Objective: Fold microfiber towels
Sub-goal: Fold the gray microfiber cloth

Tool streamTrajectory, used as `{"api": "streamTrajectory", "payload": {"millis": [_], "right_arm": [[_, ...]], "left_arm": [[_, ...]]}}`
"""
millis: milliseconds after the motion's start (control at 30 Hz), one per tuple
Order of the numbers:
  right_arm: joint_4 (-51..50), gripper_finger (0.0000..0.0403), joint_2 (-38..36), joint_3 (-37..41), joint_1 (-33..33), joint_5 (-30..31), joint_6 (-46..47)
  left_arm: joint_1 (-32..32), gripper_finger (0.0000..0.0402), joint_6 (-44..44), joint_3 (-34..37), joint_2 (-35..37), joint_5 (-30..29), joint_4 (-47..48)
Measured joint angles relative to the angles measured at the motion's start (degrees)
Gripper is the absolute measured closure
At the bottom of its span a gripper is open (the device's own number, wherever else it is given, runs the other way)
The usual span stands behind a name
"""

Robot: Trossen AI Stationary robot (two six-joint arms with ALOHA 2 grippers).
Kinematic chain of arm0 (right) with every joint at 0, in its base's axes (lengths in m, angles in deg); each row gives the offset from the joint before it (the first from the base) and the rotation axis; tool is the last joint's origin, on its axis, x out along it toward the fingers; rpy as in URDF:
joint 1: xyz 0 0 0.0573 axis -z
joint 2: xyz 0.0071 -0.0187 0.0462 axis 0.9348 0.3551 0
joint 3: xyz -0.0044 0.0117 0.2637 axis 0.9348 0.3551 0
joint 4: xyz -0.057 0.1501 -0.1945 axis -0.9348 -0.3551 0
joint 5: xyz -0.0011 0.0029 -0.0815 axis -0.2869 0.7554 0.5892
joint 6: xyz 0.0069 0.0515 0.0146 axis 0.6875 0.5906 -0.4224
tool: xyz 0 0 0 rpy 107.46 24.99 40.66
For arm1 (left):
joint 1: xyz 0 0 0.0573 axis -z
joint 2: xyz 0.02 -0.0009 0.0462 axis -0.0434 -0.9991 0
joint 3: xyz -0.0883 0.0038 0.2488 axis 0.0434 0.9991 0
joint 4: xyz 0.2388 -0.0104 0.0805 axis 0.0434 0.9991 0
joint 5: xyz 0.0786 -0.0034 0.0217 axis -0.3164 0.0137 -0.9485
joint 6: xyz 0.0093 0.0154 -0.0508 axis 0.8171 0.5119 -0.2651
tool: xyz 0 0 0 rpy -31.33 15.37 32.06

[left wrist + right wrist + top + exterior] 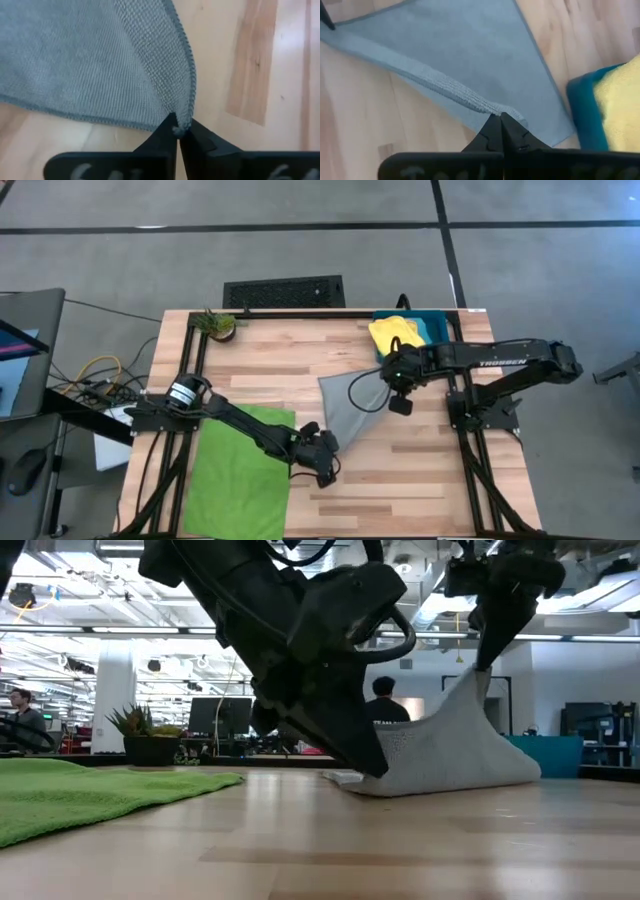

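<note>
Left gripper: nearest your low camera, the left gripper [372,765] sits low at the table; in your high view it is at about 6 o'clock from table centre [322,448]. Its jaws are closed together on a corner of the grey towel [100,55], and in the left wrist view you see that hemmed corner nipped between the 2 fingertips [170,131].

Grey towel: you find it near the middle of the table [352,405], 1 corner held by each arm. In the low view it rises like a tent [450,755] from the wood to the right gripper above it, with its lower edge on the tabletop.

Right gripper: at about 2 o'clock from table centre [399,398], it hangs above the table and its jaws are clamped on a raised fold of the grey towel [501,116]; from the low camera you see it at the top of the lifted cloth [487,650].

Lime green towel: it lies spread flat at about 8 o'clock [240,475], overhanging the table's near edge, and it is the green sheet low in your low view [90,795].

Yellow towel: it rests in the teal bin [436,326] at about 1 o'clock [395,335], just beside the grey towel's far corner.

Plant: a small potted plant [217,325] stands at about 10 o'clock by the table's far rail.

Table: light wooden planks [400,480] in a black frame.
</note>
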Motion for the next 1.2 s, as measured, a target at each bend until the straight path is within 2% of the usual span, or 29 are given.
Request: {"api": "streamTrajectory", "payload": {"millis": [367, 633, 767, 1033, 1200], "right_arm": [[-8.91, 0.0401, 0.01, 0.00, -7.95, -3.48, 4.79], [-10.15, 0.0401, 0.02, 0.00, -14.19, -2.94, 9.88], [-9.56, 0.0401, 0.02, 0.02, -13.13, 1.32, 10.01], [-9.20, 0.0401, 1.71, 0.09, -7.15, 6.65, 9.57], [-7.54, 0.0401, 5.40, 0.09, -3.15, 6.93, 8.24]], "left_arm": [[1.61, 0.0401, -8.55, -0.02, 5.10, 3.51, 8.46], [-0.33, 0.0401, -9.13, -0.02, 10.14, 3.71, 12.20], [-3.08, 0.0401, -9.14, -0.02, 10.12, 6.04, 15.41], [-8.27, 0.0401, -6.76, -0.02, 10.43, 5.00, 19.30], [-11.61, 0.0401, -6.37, 0.00, 10.43, 4.96, 21.70]]}}
